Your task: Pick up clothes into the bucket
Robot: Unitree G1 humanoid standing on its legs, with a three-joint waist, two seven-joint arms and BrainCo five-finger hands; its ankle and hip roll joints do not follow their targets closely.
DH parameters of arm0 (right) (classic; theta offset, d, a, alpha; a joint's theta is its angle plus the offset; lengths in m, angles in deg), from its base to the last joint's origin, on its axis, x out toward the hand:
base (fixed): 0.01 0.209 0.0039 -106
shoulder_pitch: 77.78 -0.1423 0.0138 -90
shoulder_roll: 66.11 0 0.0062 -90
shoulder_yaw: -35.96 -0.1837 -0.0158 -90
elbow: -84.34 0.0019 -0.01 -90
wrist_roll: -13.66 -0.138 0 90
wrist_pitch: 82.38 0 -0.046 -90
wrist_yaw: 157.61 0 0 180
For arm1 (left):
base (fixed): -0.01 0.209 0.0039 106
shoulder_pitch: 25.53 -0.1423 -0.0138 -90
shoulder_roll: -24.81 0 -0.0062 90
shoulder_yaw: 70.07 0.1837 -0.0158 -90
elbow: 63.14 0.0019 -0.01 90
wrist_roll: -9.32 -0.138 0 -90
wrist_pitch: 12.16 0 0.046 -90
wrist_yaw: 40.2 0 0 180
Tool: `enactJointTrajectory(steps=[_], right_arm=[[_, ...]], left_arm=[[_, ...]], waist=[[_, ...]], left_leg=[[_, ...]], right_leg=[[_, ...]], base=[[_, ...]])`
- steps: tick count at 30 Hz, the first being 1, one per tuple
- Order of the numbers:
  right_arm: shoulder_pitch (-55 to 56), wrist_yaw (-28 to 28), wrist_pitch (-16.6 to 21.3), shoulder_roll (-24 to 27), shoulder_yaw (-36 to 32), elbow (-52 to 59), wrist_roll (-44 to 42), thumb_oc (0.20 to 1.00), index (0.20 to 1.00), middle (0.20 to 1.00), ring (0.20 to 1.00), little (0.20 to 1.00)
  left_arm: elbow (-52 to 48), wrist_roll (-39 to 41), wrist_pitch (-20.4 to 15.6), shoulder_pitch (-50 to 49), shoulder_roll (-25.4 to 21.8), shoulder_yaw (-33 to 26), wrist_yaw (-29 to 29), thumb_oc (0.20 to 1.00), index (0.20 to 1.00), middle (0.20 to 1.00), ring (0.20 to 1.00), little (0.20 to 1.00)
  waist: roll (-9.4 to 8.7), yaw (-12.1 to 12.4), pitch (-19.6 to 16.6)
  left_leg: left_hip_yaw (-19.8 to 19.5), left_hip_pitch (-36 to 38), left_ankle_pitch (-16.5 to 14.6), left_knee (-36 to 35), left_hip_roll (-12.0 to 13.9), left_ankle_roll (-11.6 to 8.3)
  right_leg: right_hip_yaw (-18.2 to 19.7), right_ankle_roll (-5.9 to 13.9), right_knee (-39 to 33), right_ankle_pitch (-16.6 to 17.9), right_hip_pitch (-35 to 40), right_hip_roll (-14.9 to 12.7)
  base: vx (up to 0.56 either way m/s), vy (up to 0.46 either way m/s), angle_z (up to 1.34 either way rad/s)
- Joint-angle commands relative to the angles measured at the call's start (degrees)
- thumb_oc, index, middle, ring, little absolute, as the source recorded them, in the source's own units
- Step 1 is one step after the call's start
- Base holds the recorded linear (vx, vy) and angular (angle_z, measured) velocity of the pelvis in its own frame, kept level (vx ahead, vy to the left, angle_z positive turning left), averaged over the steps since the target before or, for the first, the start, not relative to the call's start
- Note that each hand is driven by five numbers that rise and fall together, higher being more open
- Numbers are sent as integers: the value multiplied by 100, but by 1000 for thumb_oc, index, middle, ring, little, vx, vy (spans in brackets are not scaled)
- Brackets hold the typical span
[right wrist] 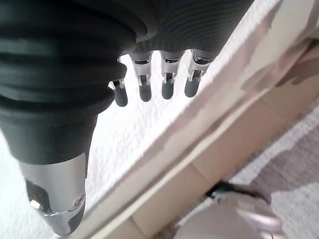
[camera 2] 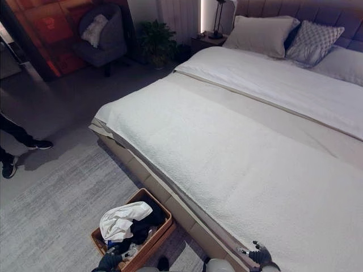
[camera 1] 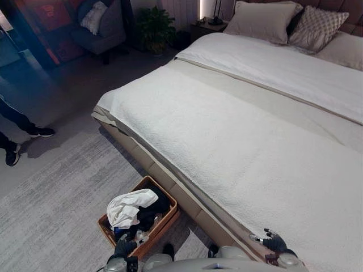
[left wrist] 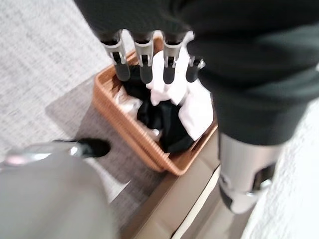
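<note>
Bed (camera 1: pixel 244 130) with a white cover fills most of the room, and the basket (camera 1: pixel 160 226) sits on the grey rug (camera 1: pixel 51 204) against the bed's near side, holding white and black clothes (camera 1: pixel 131 205). Left hand (left wrist: pixel 149 59) hangs above the basket with fingers straight and empty; right hand (right wrist: pixel 154 82) hangs over the bed's near edge, also straight-fingered, gripping nothing.

No text, label, number or sign can be read anywhere – not on the bed cover (camera 1: pixel 238 130), the basket (camera 1: pixel 148 238) or the clothes in it. The reddish panel (camera 1: pixel 42 22) by the armchair bears markings – too dim to read
</note>
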Motion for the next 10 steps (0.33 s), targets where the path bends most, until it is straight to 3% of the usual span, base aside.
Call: enactJointTrajectory(steps=[1, 10], right_arm=[[-140, -67, 30, 98, 172, 66, -53, 1000, 1000, 1000, 1000, 1000], [-128, -116, -42, 51, 287, -117, 144, 1000, 1000, 1000, 1000, 1000]], left_arm=[[162, -2, -6, 106, 30, -216, 179, 1000, 1000, 1000, 1000, 1000], [314, -414, 15, 147, -77, -143, 166, 1000, 1000, 1000, 1000, 1000]], waist=[[-195, 48, 116], [-243, 56, -56]], left_leg=[[25, -94, -141, 225, -275, 54], [69, 170, -163, 15, -269, 72]], right_leg=[[-108, 564, -1179, 901, 621, -360], [-67, 580, -1318, 905, 849, -357]], base=[[0, 0, 0], [21, 10, 0]])
